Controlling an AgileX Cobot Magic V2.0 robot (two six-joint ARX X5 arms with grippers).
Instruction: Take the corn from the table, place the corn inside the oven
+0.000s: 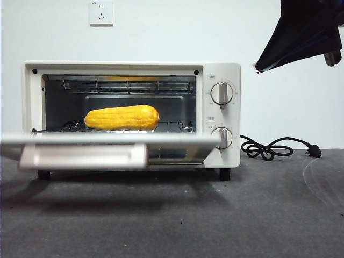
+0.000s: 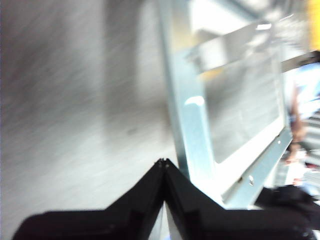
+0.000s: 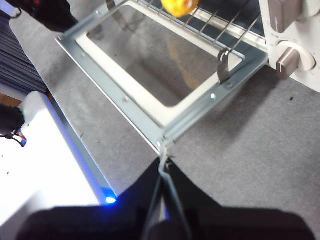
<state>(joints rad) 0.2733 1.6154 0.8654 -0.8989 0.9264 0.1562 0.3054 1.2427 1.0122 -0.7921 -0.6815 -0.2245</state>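
The corn point(image 1: 122, 117) lies on its side on the wire rack inside the oven point(image 1: 223, 72), left of centre; its end point(image 3: 180, 6) shows in the right wrist view. The oven door point(image 1: 107, 140) hangs open and flat. My right gripper point(image 3: 165, 161) is shut and empty, hovering above the table just off the door's point(image 3: 125, 100) front corner. My left gripper point(image 2: 164, 162) is shut and empty beside the door's edge point(image 2: 190, 130), in a motion-blurred view. A dark arm point(image 1: 301, 32) shows at the top right of the front view.
The dark grey table point(image 1: 215, 215) stretches in front of the oven. A black cord point(image 1: 269, 148) with its plug lies to the oven's right. A white unit point(image 3: 40, 150) with a blue light sits beside the table edge. A wall socket point(image 1: 101, 13) is above the oven.
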